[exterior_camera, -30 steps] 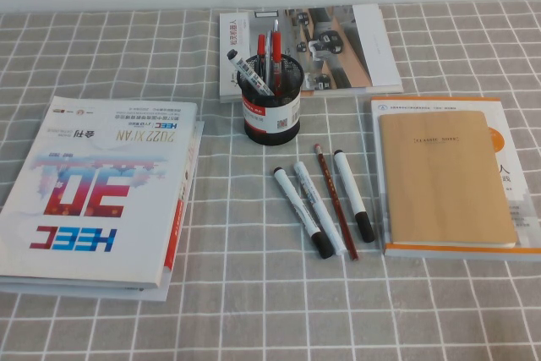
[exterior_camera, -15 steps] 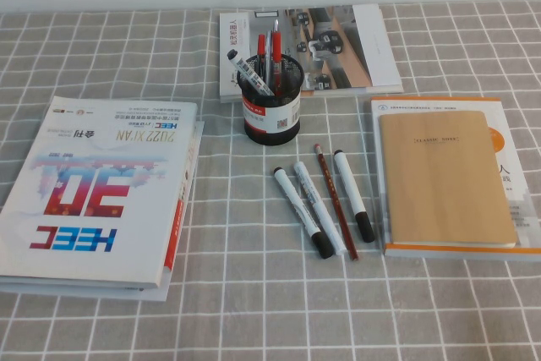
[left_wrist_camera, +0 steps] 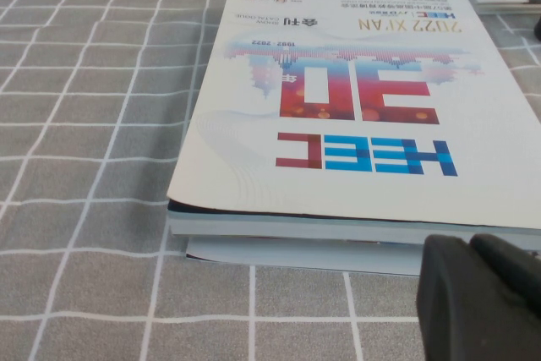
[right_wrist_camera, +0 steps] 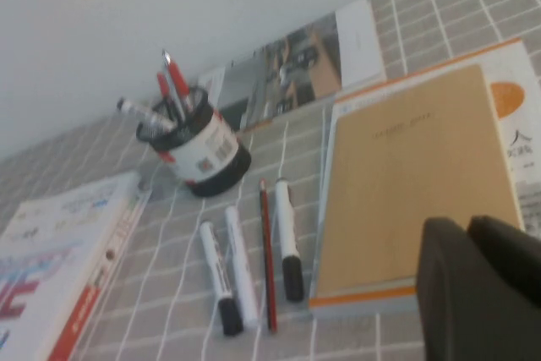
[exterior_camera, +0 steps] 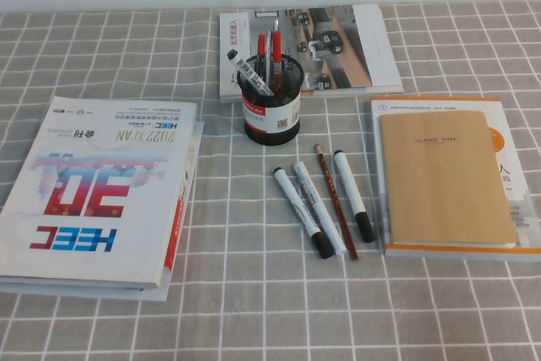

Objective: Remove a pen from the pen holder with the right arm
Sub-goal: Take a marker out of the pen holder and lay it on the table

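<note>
The pen holder (exterior_camera: 270, 112) stands upright on the grey checked worktop (exterior_camera: 254, 293), just in front of a brochure (exterior_camera: 338, 44) lying at the back; two red pens (exterior_camera: 275, 50) stand in it, and a white marker (exterior_camera: 248, 71) leans out toward the robot's left. Three loose markers (exterior_camera: 303, 212) and a dark red pencil (exterior_camera: 336, 202) lie in front of the holder, beside a tan notebook (exterior_camera: 444, 177) on the right. The right gripper (right_wrist_camera: 467, 234) is clenched and holds nothing; it is out of the high view; its own camera shows it near the notebook's near edge, well apart from the pen holder, with the loose markers between. The left gripper (left_wrist_camera: 469, 247), fingers pressed together and holding nothing, sits just beside the near edge of the big magazine (exterior_camera: 101, 192) on the left.
</note>
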### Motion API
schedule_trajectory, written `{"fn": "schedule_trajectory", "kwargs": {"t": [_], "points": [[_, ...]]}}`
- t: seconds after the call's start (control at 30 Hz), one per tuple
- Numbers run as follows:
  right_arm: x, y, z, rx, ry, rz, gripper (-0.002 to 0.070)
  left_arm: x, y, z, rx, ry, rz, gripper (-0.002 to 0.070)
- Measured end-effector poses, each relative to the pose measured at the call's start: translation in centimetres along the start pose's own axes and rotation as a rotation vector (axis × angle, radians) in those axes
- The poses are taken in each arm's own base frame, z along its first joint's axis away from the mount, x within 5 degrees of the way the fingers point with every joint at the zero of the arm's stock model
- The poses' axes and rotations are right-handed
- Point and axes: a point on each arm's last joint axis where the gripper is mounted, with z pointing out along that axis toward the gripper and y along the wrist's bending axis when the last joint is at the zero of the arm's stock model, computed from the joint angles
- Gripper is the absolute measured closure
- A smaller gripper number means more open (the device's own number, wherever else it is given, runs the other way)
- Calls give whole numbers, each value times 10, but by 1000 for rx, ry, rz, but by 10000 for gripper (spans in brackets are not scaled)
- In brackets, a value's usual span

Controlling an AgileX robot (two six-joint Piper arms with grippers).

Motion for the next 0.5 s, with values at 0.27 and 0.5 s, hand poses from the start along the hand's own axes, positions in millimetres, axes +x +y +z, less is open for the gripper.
{"fn": "schedule_trajectory", "kwargs": {"t": [0.27, 0.5], "points": [[-29, 23, 28, 23, 341, -159, 689, 0, 0, 0, 0, 0, 0, 680], [-42, 26, 64, 20, 554, -284, 689, 0, 0, 0, 0, 0, 0, 680]]}}
